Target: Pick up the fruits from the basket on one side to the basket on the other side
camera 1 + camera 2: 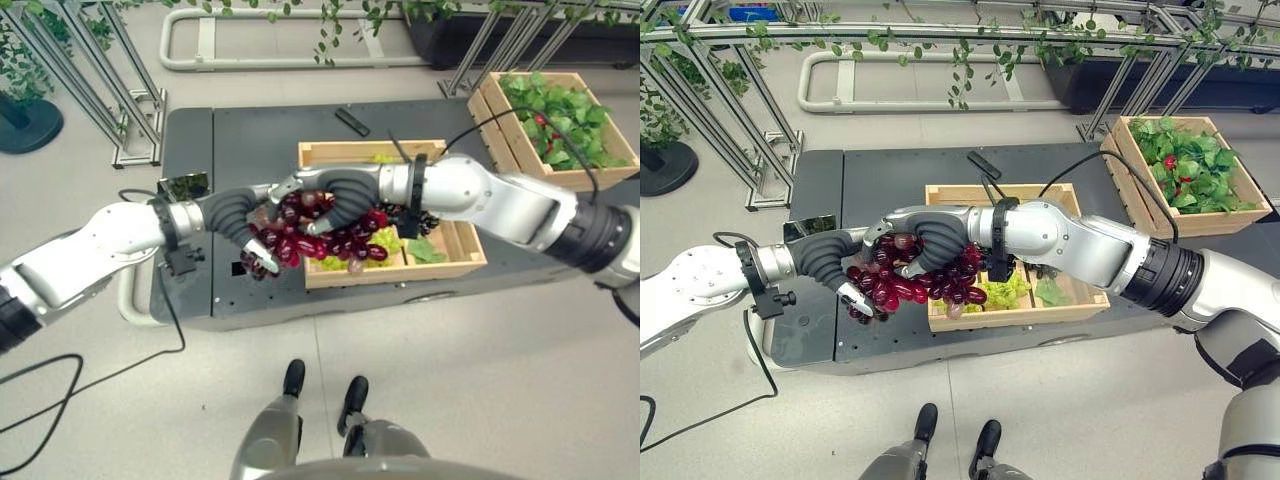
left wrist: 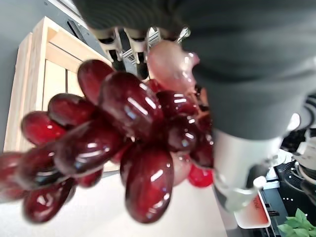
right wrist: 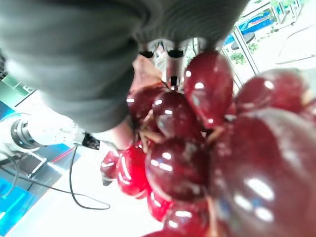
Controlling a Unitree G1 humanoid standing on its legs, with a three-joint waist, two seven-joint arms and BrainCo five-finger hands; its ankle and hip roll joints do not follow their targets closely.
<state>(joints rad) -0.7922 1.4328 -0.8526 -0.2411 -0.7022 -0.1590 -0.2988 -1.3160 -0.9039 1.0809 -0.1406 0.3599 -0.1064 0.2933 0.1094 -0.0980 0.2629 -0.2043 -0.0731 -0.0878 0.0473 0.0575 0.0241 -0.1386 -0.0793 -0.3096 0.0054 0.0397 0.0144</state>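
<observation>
Bunch of red grapes (image 1: pixel 310 235): held in the air over the left end of the wooden crate (image 1: pixel 452 262) on the dark bench (image 1: pixel 250 140), between both robot hands. Left robot hand (image 1: pixel 255 245) open round its lower left side, right robot hand (image 1: pixel 318 200) curled over its top. Crate also holds green grapes (image 1: pixel 1005 290) and leaves; second crate of greenery (image 1: pixel 1188 165) stands well apart at far right.

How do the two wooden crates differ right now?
The near crate sits on the dark platform under the hands; the far crate stands off to the robot's right. The near crate shows green grapes and slatted bottom; the far crate is heaped with leafy greens and some red fruit. Both are light wood, open-topped.
</observation>
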